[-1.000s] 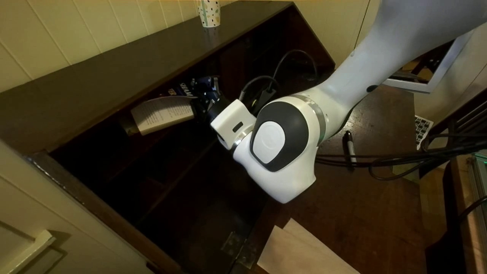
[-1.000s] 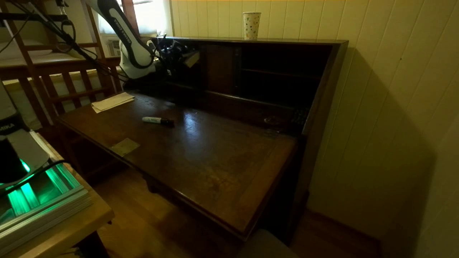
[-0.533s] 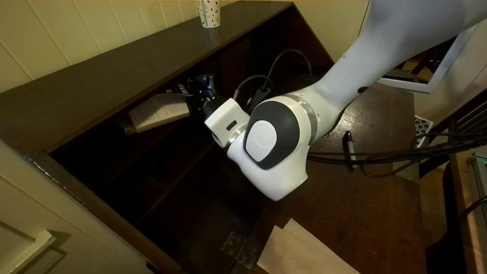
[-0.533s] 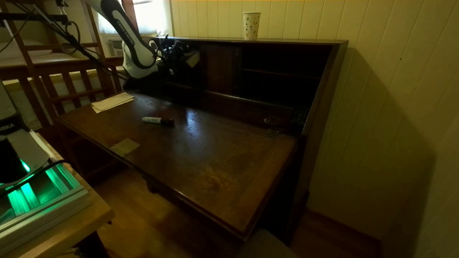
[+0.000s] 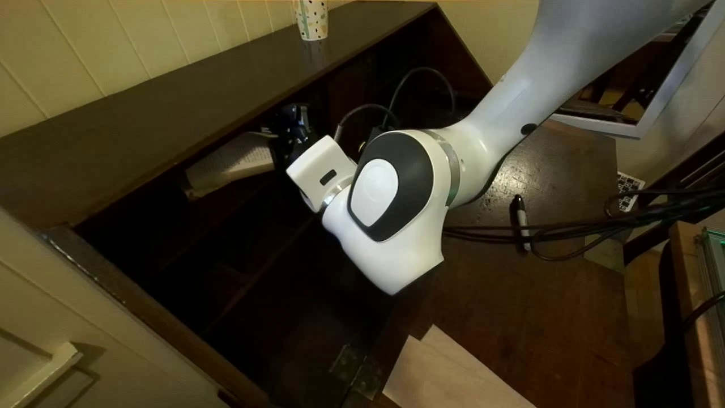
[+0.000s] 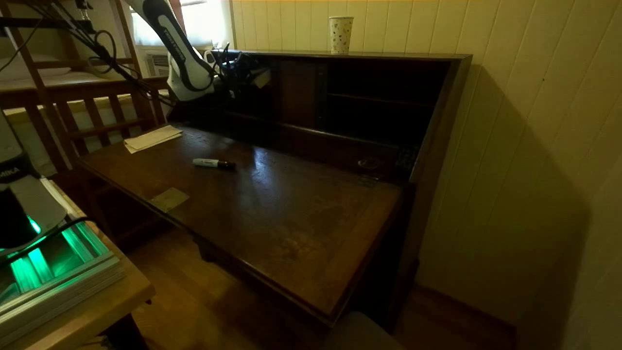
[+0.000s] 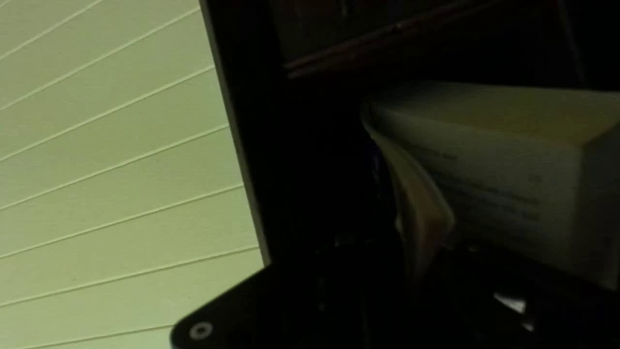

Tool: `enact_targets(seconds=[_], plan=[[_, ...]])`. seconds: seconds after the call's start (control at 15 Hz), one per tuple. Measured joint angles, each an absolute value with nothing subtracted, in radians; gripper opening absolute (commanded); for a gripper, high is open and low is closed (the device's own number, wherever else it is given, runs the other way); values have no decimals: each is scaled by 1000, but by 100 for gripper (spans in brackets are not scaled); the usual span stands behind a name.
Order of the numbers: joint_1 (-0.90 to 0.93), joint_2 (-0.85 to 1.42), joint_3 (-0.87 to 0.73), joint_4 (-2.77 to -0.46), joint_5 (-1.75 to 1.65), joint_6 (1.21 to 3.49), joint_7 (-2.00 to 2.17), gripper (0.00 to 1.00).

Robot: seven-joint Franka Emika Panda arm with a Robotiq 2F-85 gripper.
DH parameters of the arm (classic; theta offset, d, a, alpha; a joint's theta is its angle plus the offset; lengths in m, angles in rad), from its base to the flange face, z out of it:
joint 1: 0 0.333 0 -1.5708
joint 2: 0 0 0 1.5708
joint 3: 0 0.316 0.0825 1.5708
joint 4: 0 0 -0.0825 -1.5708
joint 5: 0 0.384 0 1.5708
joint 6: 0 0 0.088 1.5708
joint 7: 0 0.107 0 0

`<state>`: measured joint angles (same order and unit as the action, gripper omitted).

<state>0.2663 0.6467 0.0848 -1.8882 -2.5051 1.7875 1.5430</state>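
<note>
A thick paperback book point(image 5: 231, 164) with printed pages hangs tilted at the dark desk's upper opening. My gripper point(image 5: 283, 136) is shut on a curled part of it, the cover and some leaves. In the wrist view, which is very dark, that curled part runs down between the black fingers at the gripper point(image 7: 411, 271), while the thick page block of the book point(image 7: 513, 140) fans out to the right. The fingertips are lost in shadow. A pale bit of the book point(image 6: 262, 78) shows beside the gripper point(image 6: 243, 73) in an exterior view.
The desk's top ledge point(image 5: 187, 96) runs close behind the gripper and carries a speckled paper cup point(image 5: 312, 21). A marker point(image 5: 521, 222) and folded paper point(image 5: 447, 374) lie on the lowered desktop point(image 6: 272, 209). Black cables point(image 5: 498, 230) trail across it.
The arm has swung to the left and slightly up in an exterior view, carrying the book along. The book has turned, and its cover lettering has gone out of sight.
</note>
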Motion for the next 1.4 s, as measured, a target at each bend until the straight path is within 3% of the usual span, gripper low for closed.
enact_targets(seconds=[0.13,0.27,0.73,1.0,1.4], plan=[[245,650,111,-1883,-2505,1787,1534,4],[231,652,127,-1881,-2505,1787,1527,29],[209,660,160,-1880,-2479,1797,1522,75],[206,655,186,-1877,-2406,1792,1521,86],[204,655,204,-1855,-2342,1806,1516,89]])
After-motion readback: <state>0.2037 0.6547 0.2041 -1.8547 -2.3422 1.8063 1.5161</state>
